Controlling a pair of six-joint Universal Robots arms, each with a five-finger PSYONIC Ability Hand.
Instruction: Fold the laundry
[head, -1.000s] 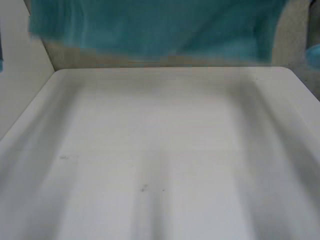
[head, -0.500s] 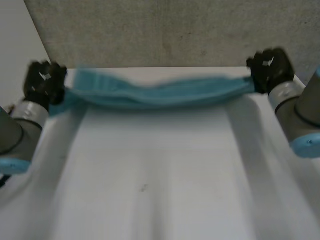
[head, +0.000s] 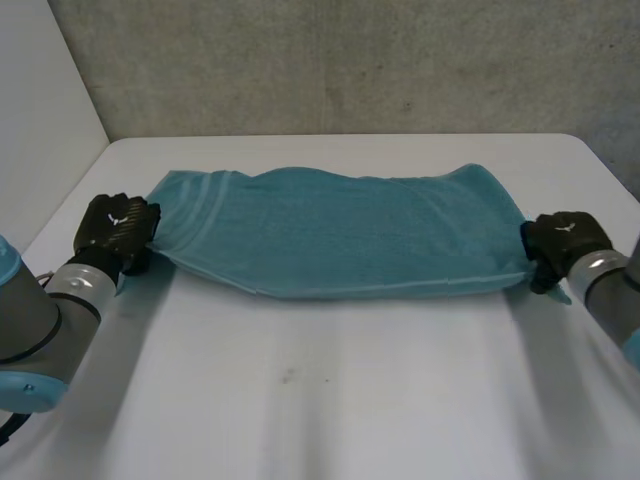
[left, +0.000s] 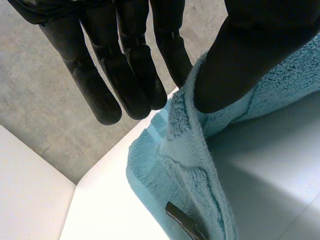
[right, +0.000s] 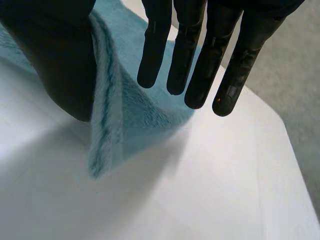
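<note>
White tabletop (head: 330, 400): flat and rectangular, carrying the cloth on its far half.
Teal terry-cloth towel (head: 340, 235): long rectangle with pale stripes near its left end, spread crosswise between the two hands and mostly flat, both ends slightly raised.
Black left hand (head: 115, 228): at the towel's left short edge, thumb clamping the edge against straight fingers.
Black right hand (head: 562, 240): at the towel's right end, a lifted corner resting against the thumb, the straight fingers apart from it.
Small dark tag (left: 184, 226): on the towel's hem, beyond the left hand's thumb.
</note>
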